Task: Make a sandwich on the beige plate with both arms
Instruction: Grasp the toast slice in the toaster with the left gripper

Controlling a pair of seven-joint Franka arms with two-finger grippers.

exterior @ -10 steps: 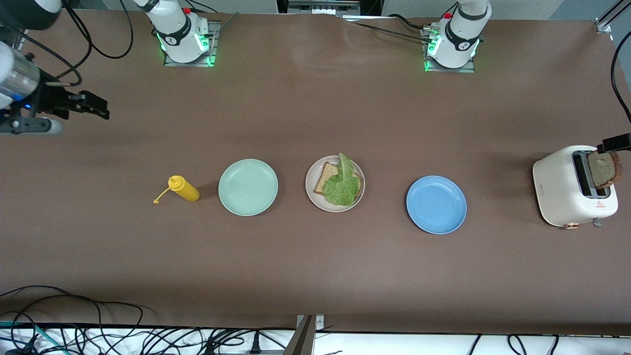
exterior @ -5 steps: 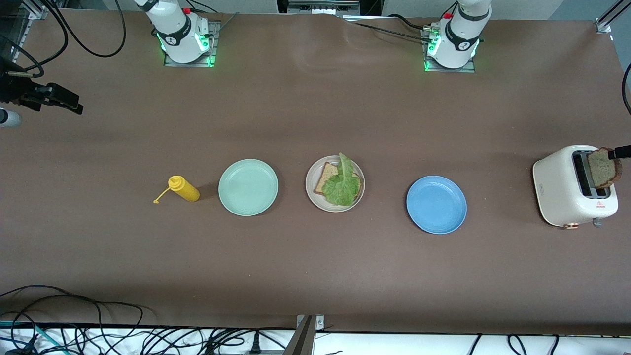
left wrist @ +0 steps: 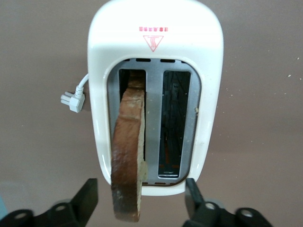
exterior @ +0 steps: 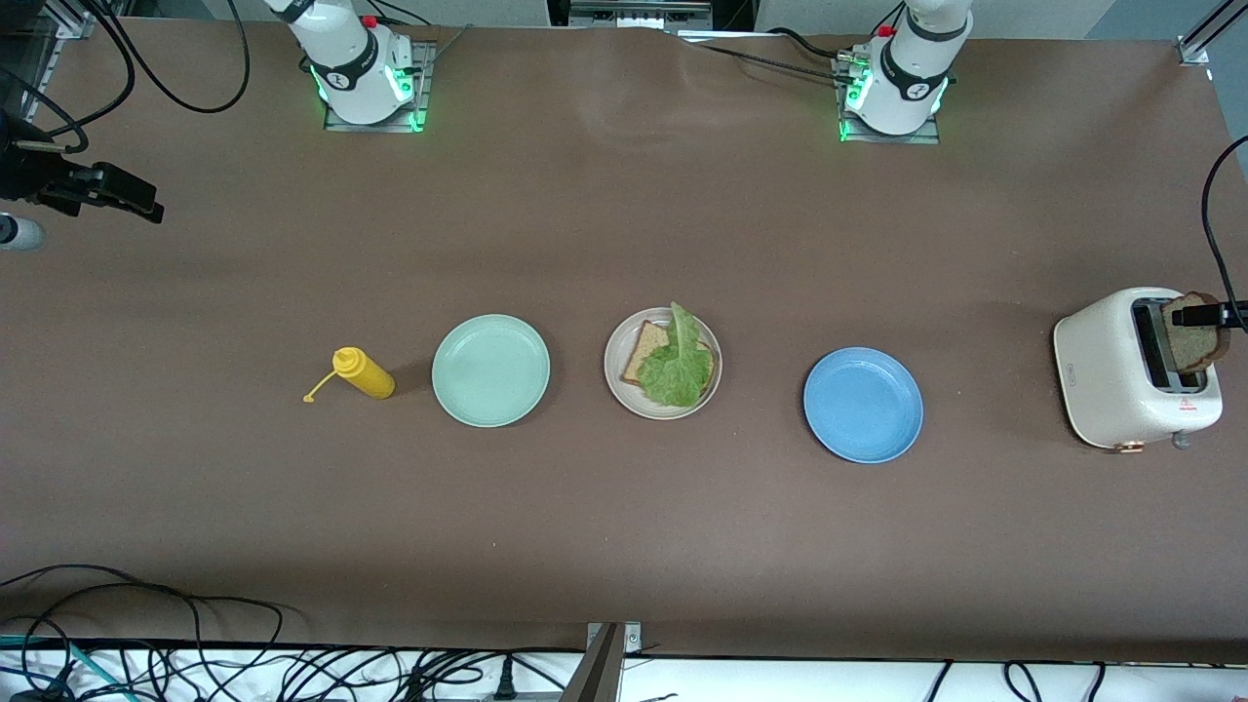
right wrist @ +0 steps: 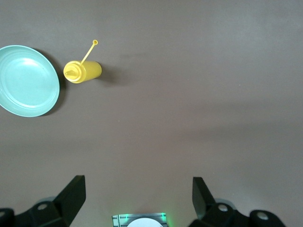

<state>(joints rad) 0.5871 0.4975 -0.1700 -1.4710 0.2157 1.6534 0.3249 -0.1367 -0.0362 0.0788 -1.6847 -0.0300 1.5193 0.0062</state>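
Step in hand, by judgement: taking the second bread slice [left wrist: 128, 156] out of the toaster [left wrist: 156, 52] at the left arm's end of the table.

Left gripper [left wrist: 139, 187]: over the toaster, unclenched, one finger on each side of the upright slice, neither pad visibly touching it.

Right gripper [right wrist: 137, 182]: spread wide, holding nothing, waiting over the right arm's end of the table.

Beige plate [exterior: 613, 382]: mid-table, between the green plate [exterior: 490, 370] and the blue plate [exterior: 863, 405]. On it, one bread slice [exterior: 643, 353] under a lettuce leaf [exterior: 675, 372]; top slice not yet added.

To do the step well:
- Centre the slice between the pads before closing.
- Clamp on the flat faces, low enough for a firm hold on the crust.
- Close gently to avoid crushing or crumbling.
- Lift straight up along the slot; avoid dragging against the slot walls or tipping the toaster.
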